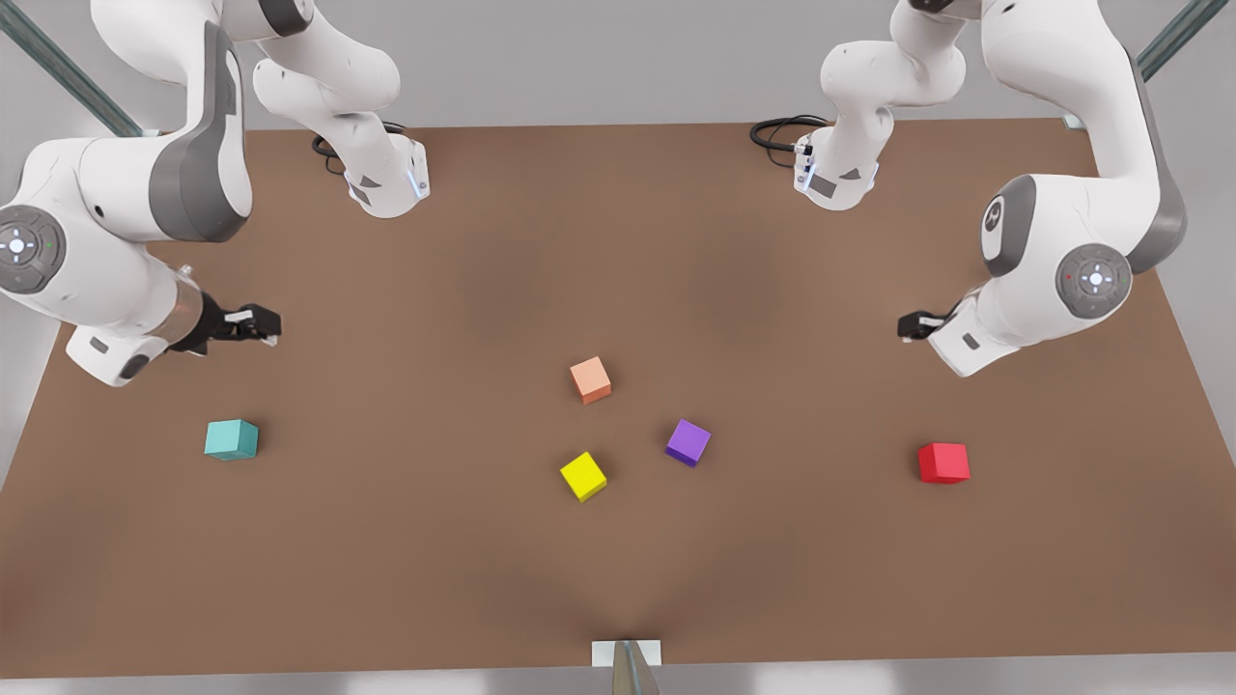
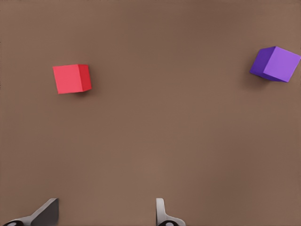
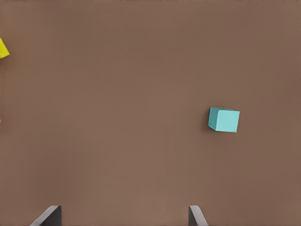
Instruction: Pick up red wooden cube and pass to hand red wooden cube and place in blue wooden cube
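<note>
The red wooden cube [image 1: 943, 462] lies on the brown table at the front view's right, and also appears as the red wooden cube [image 2: 71, 78] in the left wrist view. My left gripper [image 1: 909, 326] hovers above and behind it, open [image 2: 106, 217], holding nothing. At the front view's left sits the teal blue wooden cube [image 1: 232, 439], seen too in the right wrist view as the blue wooden cube [image 3: 224, 119]. My right gripper [image 1: 269, 324] hangs over the table behind that cube, open [image 3: 122, 217] and empty.
Three other cubes lie mid-table: a salmon cube [image 1: 590, 378], a purple cube [image 1: 688, 442] and a yellow cube [image 1: 583, 476]. The arm bases [image 1: 386, 188] stand at the table's far edge. A small bracket [image 1: 627, 656] sits at the near edge.
</note>
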Available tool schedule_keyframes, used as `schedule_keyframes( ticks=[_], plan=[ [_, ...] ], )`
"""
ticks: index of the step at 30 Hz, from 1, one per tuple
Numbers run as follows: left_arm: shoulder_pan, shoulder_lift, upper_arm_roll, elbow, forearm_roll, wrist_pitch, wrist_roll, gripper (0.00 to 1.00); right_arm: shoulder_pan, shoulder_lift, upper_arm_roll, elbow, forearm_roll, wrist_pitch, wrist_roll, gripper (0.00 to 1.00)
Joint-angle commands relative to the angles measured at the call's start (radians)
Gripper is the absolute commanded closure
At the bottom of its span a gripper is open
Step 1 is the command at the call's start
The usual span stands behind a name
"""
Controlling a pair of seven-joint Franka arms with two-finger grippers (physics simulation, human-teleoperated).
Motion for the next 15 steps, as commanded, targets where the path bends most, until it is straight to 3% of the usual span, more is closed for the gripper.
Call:
schedule_keyframes(
  ticks=[1, 2, 5, 9, 15],
  plan=[
    [0.0, -0.001, 0.0, 0.004, -0.002, 0.064, -0.047, 0.0, -0.002, -0.001, 0.0, -0.001, 0.003, 0.049, -0.063, 0.0],
    [0.003, 0.0, 0.0, 0.004, -0.002, 0.066, -0.047, 0.0, -0.002, -0.002, 0.0, 0.001, 0.0, 0.049, -0.063, 0.0],
    [0.049, 0.394, 0.051, 0.378, 0.005, 0.038, 0.068, 0.0, -0.002, -0.001, 0.0, 0.001, 0.003, 0.049, -0.063, 0.0],
    [0.13, 0.516, 0.052, 0.38, 0.007, 0.22, 0.285, 0.0, -0.002, -0.001, 0.0, 0.001, 0.003, 0.049, -0.063, 0.0],
    [0.138, 0.55, 0.074, 0.237, 0.004, 0.44, 0.321, 0.0, -0.003, -0.001, 0.0, -0.001, 0.006, 0.049, -0.063, 0.0]
  ],
)
